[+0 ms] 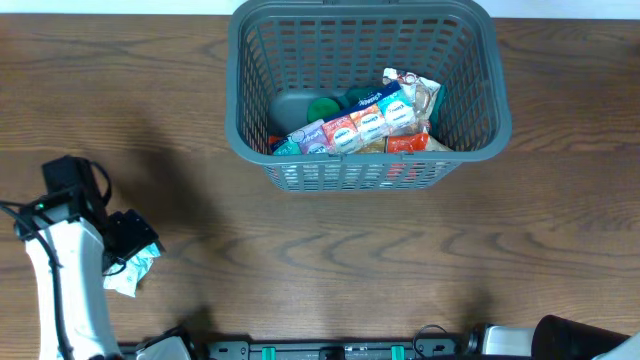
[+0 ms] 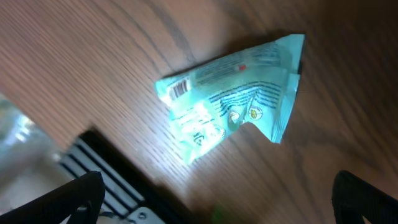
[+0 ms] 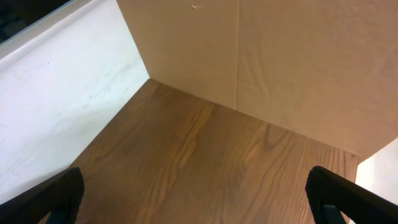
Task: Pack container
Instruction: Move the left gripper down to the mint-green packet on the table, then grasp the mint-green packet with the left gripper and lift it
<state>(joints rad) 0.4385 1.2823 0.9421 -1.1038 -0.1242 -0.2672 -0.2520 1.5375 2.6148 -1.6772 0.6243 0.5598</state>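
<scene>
At the upper centre of the overhead frame, the container (image 1: 350,175), open-topped. Holds a row of coloured packets (image 1: 360,125) slanting across its lower right part and something round and green (image 1: 322,107) behind them, with bare bottom showing at its left. Far off at the lower left of that frame, well apart from the container, one loose teal packet (image 1: 135,272) flat on the table (image 1: 400,260), just beside the left gripper (image 2: 217,199). In the left wrist view, lies above the fingertips and toward the upper right, crumpled, long axis slanting from lower left up to upper right. Left jaws spread wide, clamping nothing, packet not between them. Calls, by the look of it, for a short reach down and perhaps a wrist turn to close across the narrow way. Left arm far nearer. Right gripper (image 3: 199,199) likewise spread wide with nothing within, its arm showing only at the lower right corner of the overhead frame. Table edge and a black rail (image 2: 102,171) close by at the lower left of the left wrist view. Wide bare wood between teal packet and container for the carry, with a high rim to clear.
</scene>
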